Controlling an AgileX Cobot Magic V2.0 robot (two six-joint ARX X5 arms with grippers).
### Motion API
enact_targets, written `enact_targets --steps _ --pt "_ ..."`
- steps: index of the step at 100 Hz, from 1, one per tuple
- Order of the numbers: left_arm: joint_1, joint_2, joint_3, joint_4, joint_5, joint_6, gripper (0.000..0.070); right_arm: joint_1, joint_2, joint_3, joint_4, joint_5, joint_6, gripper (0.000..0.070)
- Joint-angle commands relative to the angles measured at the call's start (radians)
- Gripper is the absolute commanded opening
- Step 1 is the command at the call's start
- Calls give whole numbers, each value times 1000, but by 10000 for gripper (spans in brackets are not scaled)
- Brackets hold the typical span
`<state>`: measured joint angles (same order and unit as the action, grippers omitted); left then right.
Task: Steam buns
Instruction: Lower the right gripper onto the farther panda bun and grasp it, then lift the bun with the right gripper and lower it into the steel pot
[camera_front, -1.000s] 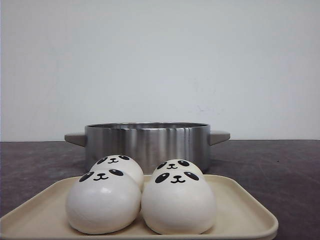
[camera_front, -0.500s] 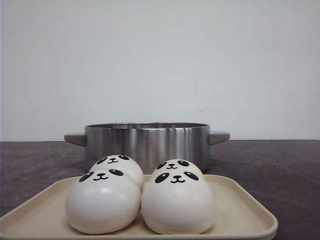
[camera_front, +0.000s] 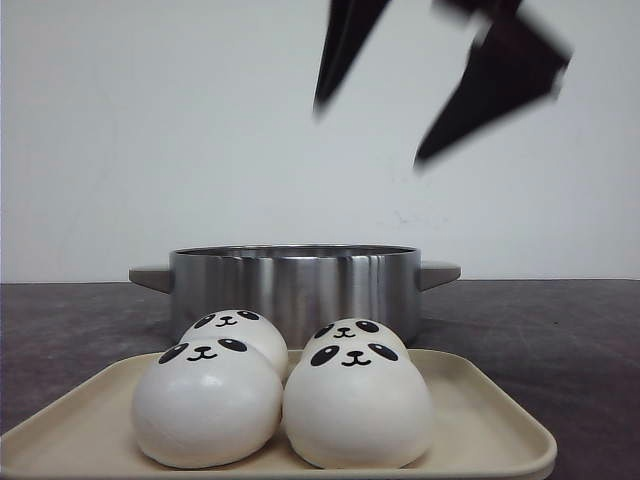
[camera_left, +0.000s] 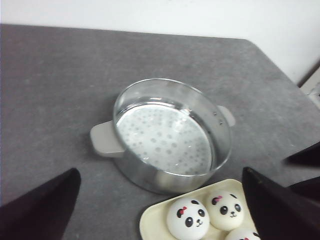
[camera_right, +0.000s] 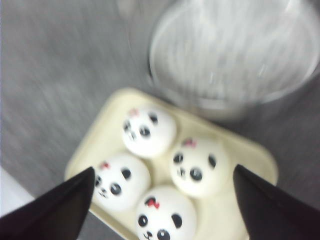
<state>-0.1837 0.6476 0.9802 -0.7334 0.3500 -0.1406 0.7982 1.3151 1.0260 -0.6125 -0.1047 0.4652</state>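
Right gripper (camera_front: 400, 125), fingers spread wide and empty, at the frame's upper right. Left gripper (camera_left: 160, 210) likewise spread. Four buns (camera_front: 357, 405) lie clustered on a cream tray (camera_front: 480, 425), lower centre, before the steel steamer pot (camera_front: 295, 285).

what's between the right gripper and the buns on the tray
Nothing: the right wrist view shows the open right gripper hovering over the four panda buns on the cream tray, with only air between. The steamer pot sits behind the tray.
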Motion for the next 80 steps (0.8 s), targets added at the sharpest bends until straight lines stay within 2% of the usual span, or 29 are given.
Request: enact_targets --steps 1,18,40,46,56,59,64,72,80 --pt "-11 0 11 5 2 16 627 17 89 14 2 2 40 500" --pt "-45 -7 11 -16 2 16 627 15 251 14 22 21 56 500" --pt "-85 -8 11 -14 -2 16 627 -2 358 14 116 27 99 485" --pt "-93 -8 11 -13 -3 16 627 -8 381 14 122 29 107 418" --pt "-105 -8 11 -11 -3 16 627 -17 414 14 109 30 122 252" --pt "-108 -8 11 -10 -3 16 627 -21 417 14 105 43 128 177" --pt "-113 -8 11 -8 -4 16 627 -21 418 14 101 74 132 0" --pt "-121 -8 11 -8 -12 16 627 -14 404 14 109 99 132 6" --pt "-129 -8 11 -8 -13 16 627 -11 352 19 111 83 129 6"
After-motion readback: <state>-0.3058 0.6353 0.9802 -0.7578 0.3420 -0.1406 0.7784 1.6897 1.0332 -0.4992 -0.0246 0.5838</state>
